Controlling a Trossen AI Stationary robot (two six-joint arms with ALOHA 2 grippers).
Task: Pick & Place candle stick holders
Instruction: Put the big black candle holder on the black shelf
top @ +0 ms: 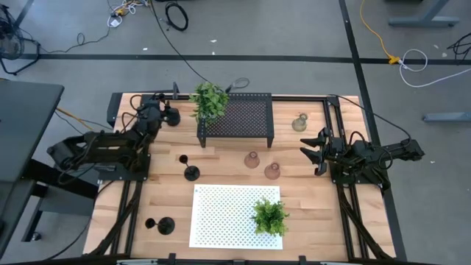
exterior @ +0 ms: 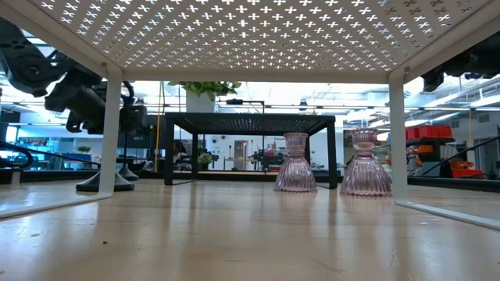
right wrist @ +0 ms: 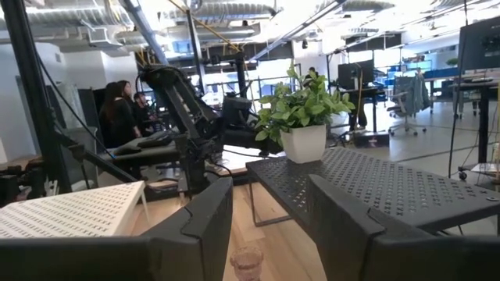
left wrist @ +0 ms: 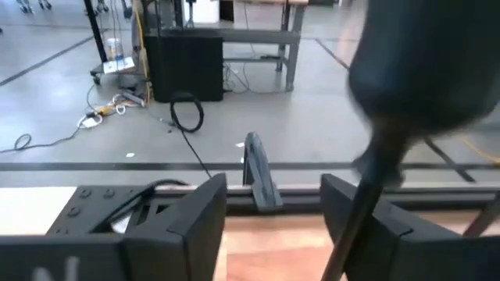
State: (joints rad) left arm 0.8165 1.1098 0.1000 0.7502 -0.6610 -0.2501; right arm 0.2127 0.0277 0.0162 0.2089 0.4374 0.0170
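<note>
My left gripper (top: 163, 112) (left wrist: 273, 195) is at the table's far left, open, pointing about level. A slim black candle stick holder (top: 173, 116) stands right at it; its blurred cup (left wrist: 422, 62) and thin stem fill one side of the left wrist view. Two more black holders stand on their round bases at mid left (top: 190, 171) and near left (top: 163, 224). Two pink glass holders (top: 252, 160) (top: 272, 171) stand mid-table, and an olive one (top: 299, 122) at the far right. My right gripper (top: 310, 154) (right wrist: 269, 211) waits open at the right, clear of everything. My left gripper has the black holder's stem (left wrist: 367, 195) running across the inner edge of one finger (left wrist: 367, 226). The stem stands close beside that finger rather than in the middle of the gap. I cannot tell whether the finger touches it.
A black mesh rack (top: 243, 118) with a potted plant (top: 209, 101) stands at the far middle. A white perforated rack (top: 228, 213) carrying another plant (top: 270, 216) stands at the near middle. People show in the room beyond the table (right wrist: 117, 109).
</note>
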